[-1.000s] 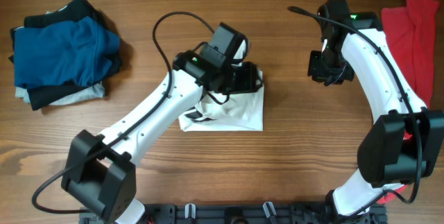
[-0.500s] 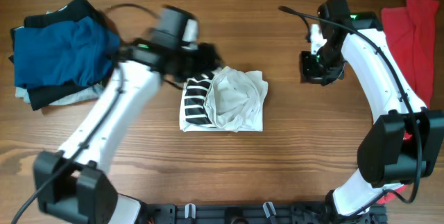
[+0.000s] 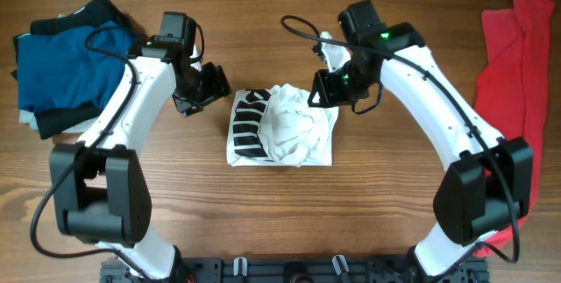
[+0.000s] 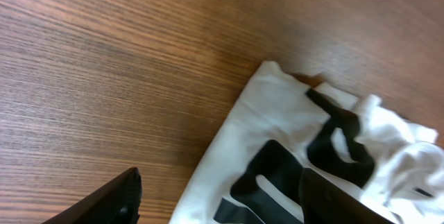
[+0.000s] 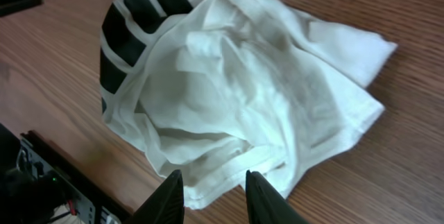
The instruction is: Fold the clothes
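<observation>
Now the left arm [image 3: 131, 99] and right arm [image 3: 438, 90] bend inward over the bench [image 3: 394, 187], flanking the crumpled white T-shirt [image 3: 285, 130] at its centre. The left fingers [image 4: 114, 203] hang spread and empty just left of it. The right fingers [image 5: 170, 196], also spread and empty, are above its far right corner.

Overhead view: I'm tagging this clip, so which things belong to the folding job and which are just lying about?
Part of the job:
white T-shirt, crumpled, in the middle
red shirt, right edge
pile of blue and black clothes, left

Not part of it:
wooden table
black rail, bottom edge
</observation>
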You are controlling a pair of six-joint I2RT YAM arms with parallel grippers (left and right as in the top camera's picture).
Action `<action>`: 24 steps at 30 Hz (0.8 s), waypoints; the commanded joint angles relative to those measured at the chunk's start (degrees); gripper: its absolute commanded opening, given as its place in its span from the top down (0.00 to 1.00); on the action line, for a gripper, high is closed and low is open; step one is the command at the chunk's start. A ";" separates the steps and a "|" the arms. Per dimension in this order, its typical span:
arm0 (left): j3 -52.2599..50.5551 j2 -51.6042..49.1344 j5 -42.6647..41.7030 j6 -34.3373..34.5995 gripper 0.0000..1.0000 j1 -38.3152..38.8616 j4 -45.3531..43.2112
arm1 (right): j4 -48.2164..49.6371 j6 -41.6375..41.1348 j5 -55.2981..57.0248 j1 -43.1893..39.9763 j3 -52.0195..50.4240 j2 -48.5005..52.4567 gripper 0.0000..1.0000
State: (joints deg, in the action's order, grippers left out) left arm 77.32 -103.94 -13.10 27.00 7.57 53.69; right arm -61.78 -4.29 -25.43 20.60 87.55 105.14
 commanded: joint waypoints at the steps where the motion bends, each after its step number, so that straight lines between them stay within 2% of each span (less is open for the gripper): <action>1: -0.44 -2.73 0.79 -2.86 0.28 1.03 0.17 | 1.40 -1.70 0.22 3.02 0.94 0.66 0.71; 5: -0.46 -4.92 0.76 -2.82 0.28 1.79 -0.50 | 3.08 -2.91 -0.20 6.95 0.94 4.02 0.71; 11: -0.46 -7.72 0.76 -2.89 0.28 3.41 -1.03 | 7.26 -10.71 0.26 9.57 0.94 6.56 0.70; 17: -0.46 -9.25 1.22 -4.13 0.28 4.85 -1.79 | 7.15 -10.91 -0.55 10.43 0.94 8.22 0.65; 24: -0.46 -9.33 1.20 -4.13 0.28 4.87 -1.95 | 7.37 -10.93 -1.62 12.44 0.85 10.56 0.65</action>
State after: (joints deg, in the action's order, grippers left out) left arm 77.30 -112.51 -12.64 24.21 12.29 51.86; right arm -54.72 -14.37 -25.54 31.64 87.55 113.84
